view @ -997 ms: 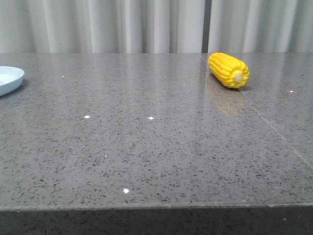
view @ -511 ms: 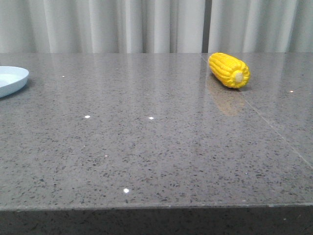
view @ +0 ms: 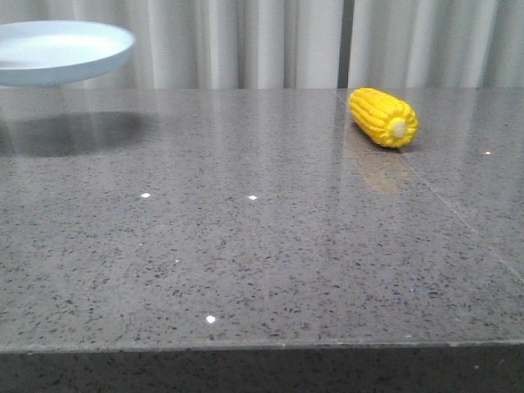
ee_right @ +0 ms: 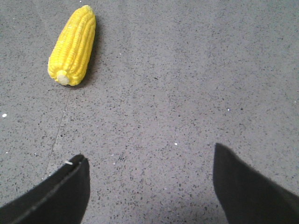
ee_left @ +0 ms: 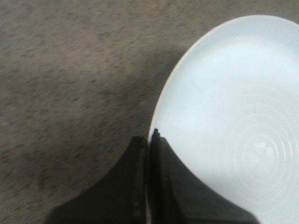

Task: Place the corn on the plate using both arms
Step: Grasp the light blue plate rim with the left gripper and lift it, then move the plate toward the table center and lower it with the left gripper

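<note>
The yellow corn (view: 383,117) lies on the grey table at the back right, its pale stub end toward the front. It also shows in the right wrist view (ee_right: 73,45). The pale blue-white plate (view: 61,51) hangs in the air at the far left, above its shadow on the table. My left gripper (ee_left: 150,135) is shut on the plate's rim (ee_left: 161,105), one finger on each side. My right gripper (ee_right: 148,156) is open and empty above bare table, short of the corn. Neither gripper shows in the front view.
The grey speckled stone table (view: 262,246) has a seam (view: 446,205) running from back centre to front right. White curtains (view: 246,41) hang behind the table. The front edge (view: 262,348) is near the bottom of the front view.
The plate has risen from the table at the far left and moved right, now held in the air. The corn has not moved.
</note>
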